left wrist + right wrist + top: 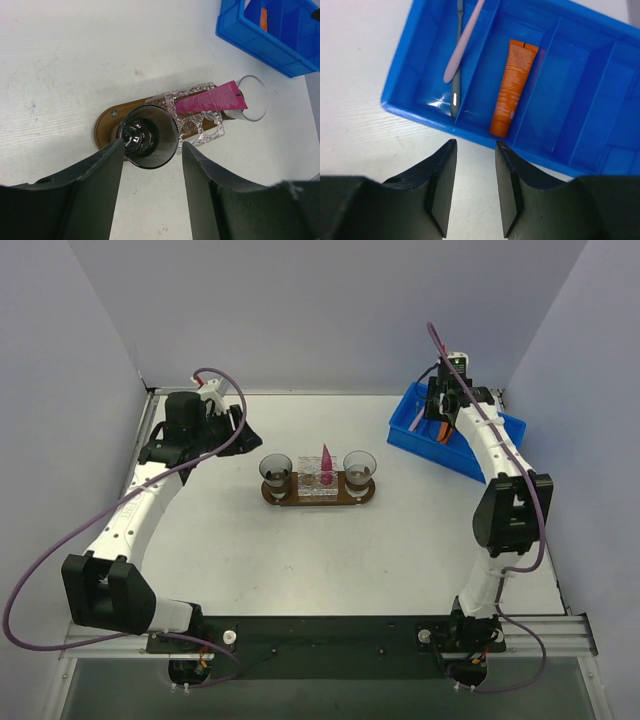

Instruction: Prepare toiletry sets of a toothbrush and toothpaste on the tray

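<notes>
The magenta toothpaste [210, 98] is being held by the clear holder [200, 127] at the middle of the tray [105, 125], between a dark cup [148, 136] and a second cup [252, 98], so one tube is judged as placed. The pink toothbrush [462, 47], a grey toothbrush [456, 75] and the orange toothpaste [513, 87] are lying in the blue bin [410, 107] at the far right of the counter [300, 570], not yet moved. The right gripper [475, 145] is being held above the bin, jaws parted and empty; the left gripper [152, 145] is being held well above the tray, likewise parted and empty.
</notes>
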`<action>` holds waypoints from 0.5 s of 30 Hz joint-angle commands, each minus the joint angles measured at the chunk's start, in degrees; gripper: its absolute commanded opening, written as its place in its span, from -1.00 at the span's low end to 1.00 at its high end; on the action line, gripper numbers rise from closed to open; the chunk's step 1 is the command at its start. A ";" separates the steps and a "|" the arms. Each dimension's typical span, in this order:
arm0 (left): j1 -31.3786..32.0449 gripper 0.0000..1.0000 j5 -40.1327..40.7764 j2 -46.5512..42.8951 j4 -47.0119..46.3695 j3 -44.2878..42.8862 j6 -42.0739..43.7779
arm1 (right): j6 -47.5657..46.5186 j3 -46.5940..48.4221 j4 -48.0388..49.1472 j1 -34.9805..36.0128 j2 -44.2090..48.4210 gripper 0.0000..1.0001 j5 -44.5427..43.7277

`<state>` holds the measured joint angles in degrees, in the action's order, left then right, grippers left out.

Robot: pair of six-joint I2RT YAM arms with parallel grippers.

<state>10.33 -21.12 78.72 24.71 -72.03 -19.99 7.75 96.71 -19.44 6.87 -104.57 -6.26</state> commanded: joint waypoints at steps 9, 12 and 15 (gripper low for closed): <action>-3.56 0.19 -0.85 -0.32 -4.41 -0.04 -1.11 | -4.49 17.37 -10.00 -4.41 -19.17 -0.41 -2.88; -3.65 0.19 -1.37 0.12 -4.32 -0.57 -0.84 | -6.07 21.32 -10.97 -5.29 -23.12 -0.42 -2.53; -3.73 0.19 -1.55 0.12 -4.58 -0.39 -0.84 | -7.30 25.28 -12.37 -5.90 -27.51 -0.42 -2.79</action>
<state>7.01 -21.30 79.81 22.90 -71.83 -20.75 3.11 116.38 -28.18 2.00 -128.49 -7.38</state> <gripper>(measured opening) 0.595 0.292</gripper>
